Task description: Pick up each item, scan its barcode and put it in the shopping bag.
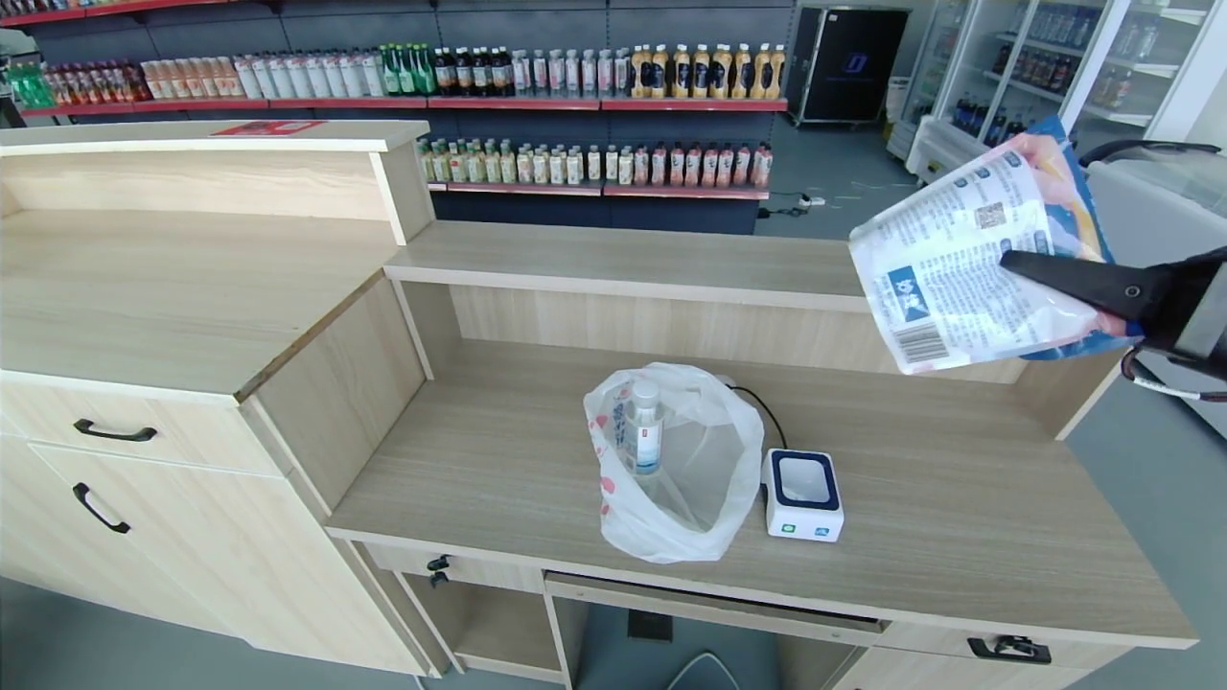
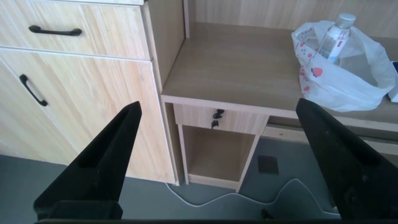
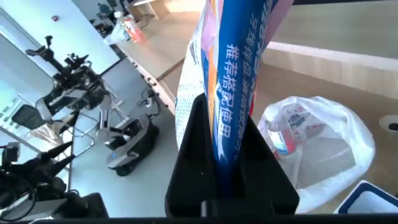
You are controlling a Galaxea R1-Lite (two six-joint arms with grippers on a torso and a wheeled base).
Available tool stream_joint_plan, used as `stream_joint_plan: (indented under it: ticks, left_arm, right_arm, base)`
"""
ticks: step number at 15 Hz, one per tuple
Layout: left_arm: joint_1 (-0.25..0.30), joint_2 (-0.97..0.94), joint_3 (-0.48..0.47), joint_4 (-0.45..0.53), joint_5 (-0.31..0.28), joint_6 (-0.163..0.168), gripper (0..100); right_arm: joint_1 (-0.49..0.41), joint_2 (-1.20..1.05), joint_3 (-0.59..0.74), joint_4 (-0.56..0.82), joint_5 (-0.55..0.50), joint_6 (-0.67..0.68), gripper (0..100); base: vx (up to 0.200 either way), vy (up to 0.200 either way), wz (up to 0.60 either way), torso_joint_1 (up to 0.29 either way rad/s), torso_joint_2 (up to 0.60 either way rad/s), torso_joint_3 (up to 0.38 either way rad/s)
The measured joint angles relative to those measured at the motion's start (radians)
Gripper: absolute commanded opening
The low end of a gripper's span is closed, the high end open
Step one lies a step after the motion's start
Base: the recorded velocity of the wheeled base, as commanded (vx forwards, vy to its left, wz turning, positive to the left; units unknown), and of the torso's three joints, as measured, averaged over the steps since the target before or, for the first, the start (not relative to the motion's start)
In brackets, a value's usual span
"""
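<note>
Above the counter's (image 1: 959, 537) right end, a blue-and-white pouch (image 1: 949, 259) is held aloft, barcode side up, clamped between the right gripper's (image 1: 1030, 268) fingers. On the counter the open shopping bag (image 1: 661, 532) contains a clear bottle (image 1: 644, 426). The scanner (image 1: 803, 494) sits just beside the bag. The left gripper (image 2: 219, 106), fingers spread, hangs before the cabinet (image 2: 81, 81).

Bright, even light fell on the surface (image 1: 911, 498); the plastic bag (image 1: 671, 479) below the right tool (image 1: 1018, 261) cast only a faint, soft shadow. The tool's pouch (image 1: 959, 278) shone pale. Shelves (image 1: 594, 103) bowed near the head view's edges.
</note>
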Motion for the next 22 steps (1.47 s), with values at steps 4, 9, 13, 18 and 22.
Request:
stream_joint_plan:
  ticks: [4,9,13,18,22]
  left_arm:
    - [0.0,0.0,0.0,0.0,0.0,0.0,100]
    - [0.001,0.0,0.0,0.0,0.0,0.0,100]
    - [0.0,0.0,0.0,0.0,0.0,0.0,100]
    - [0.0,0.0,0.0,0.0,0.0,0.0,100]
    - [0.001,0.0,0.0,0.0,0.0,0.0,100]
  right_arm:
    - [0.202,-0.11,-0.042,-0.001,0.004,0.055,0]
    - [0.316,-0.229,-0.043,0.023,0.018,0.14,0]
    - [0.328,-0.337,-0.014,0.192,0.021,0.145,0]
    - [0.301,-0.495,0.031,0.446,-0.026,0.139,0]
    - [0.299,-0.53,0.033,0.491,-0.039,0.141,0]
  base:
    - [0.0,0.0,0.0,0.0,0.0,0.0]
    - [0.0,0.0,0.0,0.0,0.0,0.0]
    - [0.0,0.0,0.0,0.0,0.0,0.0]
    - [0.0,0.0,0.0,0.0,0.0,0.0]
    - [0.0,0.0,0.0,0.0,0.0,0.0]
